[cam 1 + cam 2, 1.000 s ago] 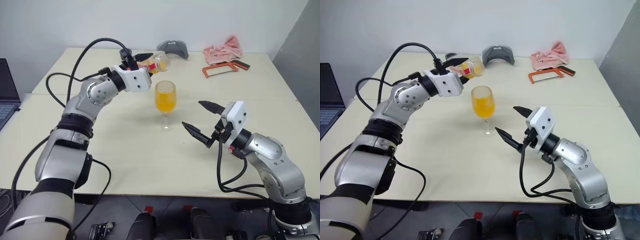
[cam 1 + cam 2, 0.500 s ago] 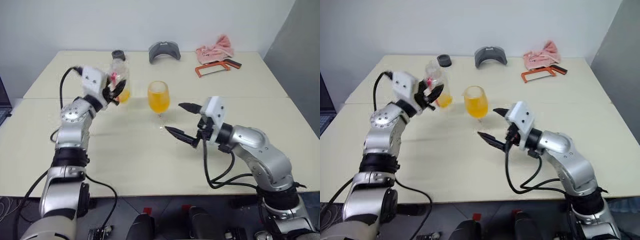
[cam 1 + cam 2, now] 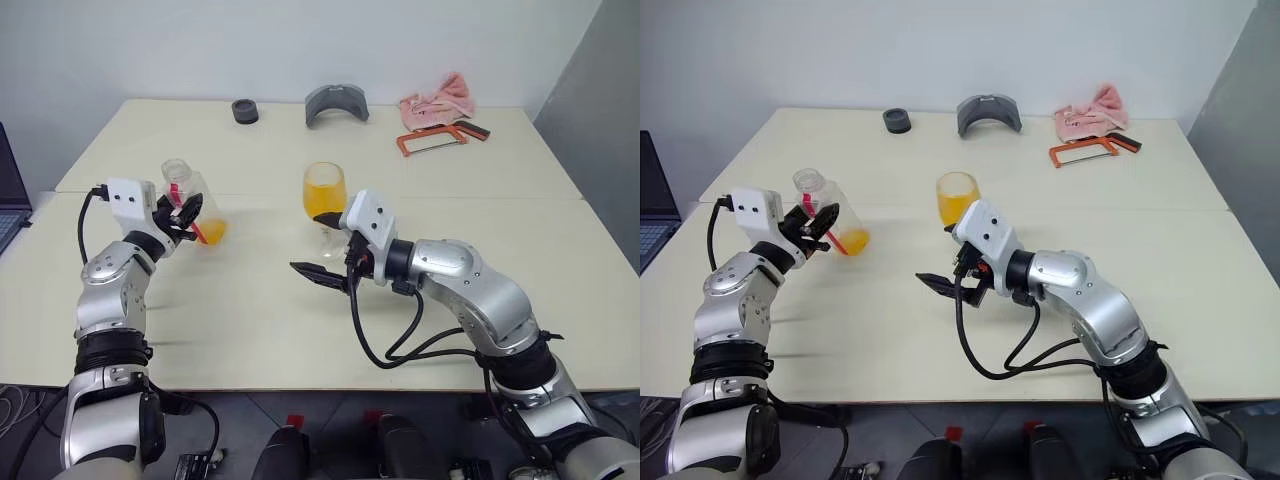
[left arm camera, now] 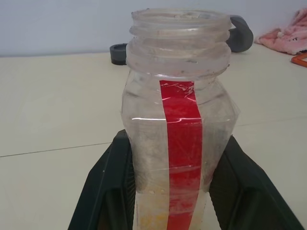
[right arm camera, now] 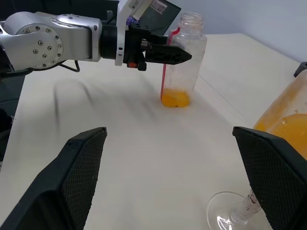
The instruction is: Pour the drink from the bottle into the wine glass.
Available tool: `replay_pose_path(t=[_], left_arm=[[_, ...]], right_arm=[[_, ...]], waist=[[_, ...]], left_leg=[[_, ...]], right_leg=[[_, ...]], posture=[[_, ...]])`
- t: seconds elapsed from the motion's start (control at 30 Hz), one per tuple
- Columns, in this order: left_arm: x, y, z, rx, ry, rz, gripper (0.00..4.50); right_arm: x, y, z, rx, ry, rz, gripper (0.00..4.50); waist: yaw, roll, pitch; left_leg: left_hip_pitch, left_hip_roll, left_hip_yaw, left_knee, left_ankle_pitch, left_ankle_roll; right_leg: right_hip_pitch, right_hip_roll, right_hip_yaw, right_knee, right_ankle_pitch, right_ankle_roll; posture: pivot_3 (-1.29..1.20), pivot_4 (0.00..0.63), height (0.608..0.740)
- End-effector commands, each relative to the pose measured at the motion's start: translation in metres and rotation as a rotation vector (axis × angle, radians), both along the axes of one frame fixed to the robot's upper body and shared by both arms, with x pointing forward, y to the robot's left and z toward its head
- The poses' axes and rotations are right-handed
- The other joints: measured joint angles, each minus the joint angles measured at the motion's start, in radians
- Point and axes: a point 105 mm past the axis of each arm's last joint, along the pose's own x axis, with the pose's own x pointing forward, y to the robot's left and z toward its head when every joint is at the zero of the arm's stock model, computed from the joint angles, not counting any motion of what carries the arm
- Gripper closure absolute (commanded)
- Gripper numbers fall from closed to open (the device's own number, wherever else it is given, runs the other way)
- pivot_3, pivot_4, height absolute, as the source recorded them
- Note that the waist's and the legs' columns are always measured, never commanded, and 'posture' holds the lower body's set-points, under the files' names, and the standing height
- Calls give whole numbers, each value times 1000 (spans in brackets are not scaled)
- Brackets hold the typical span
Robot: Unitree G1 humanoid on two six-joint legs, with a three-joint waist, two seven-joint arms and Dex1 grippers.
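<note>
Your left gripper is clamped on the bottle, fingers pressed on both sides of its middle. The bottle is upright, uncapped, red label strip facing the wrist camera, with only a little of the drink left at the bottom. It sits well to the left of the wine glass; you can't tell from the frames whether its base touches the table or hovers just above it.

The wine glass stands upright on the table, bowl mostly full of orange liquid.

Your right gripper is spread wide and holds nothing. It sits just in front of the wine glass, fingers pointing leftward toward the bottle; the glass's foot lies between the fingertips in the wrist view, not touched.

Behind the wine glass at the far table edge: a black cap to the left, a grey curved holder roughly straight behind, a pink cloth and an orange-framed tool to the right. A laptop sits far left of the wine glass, off the table's edge.
</note>
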Motion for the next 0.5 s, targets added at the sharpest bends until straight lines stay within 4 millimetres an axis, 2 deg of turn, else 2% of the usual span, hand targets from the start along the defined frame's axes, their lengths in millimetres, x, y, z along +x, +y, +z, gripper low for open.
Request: replay_pose_path(t=[0.03,0.17,0.23,0.47,0.5], left_arm=[[-1,7,1,-3,-15,15,2839],[-2,10,-6,-31,-27,41,2839],[-3,10,-6,-41,-29,36,2112],[-3,0,-6,-7,-36,-1,27],[-4,0,-6,-7,-37,-2,27]], right_arm=[[-4,5,13,18,-62,23,0],[-4,4,12,15,-57,19,0],[-4,3,11,14,-55,19,0],[-3,-1,7,3,-45,13,0],[-4,-2,7,2,-44,13,0]], waist=[[0,0,0],[0,0,0],[0,0,0],[0,0,0],[1,0,0]], left_leg=[[0,0,0,0,0,0],[0,0,0,0,0,1],[0,0,0,0,-1,3],[0,0,-1,0,-2,3],[0,0,-1,0,-2,3]], right_leg=[[0,0,0,0,0,0],[0,0,0,0,0,0],[0,0,0,0,0,0],[0,0,0,0,0,0],[0,0,0,0,0,0]], posture=[[0,150,740],[0,150,740],[0,150,740],[0,150,740],[0,150,740]])
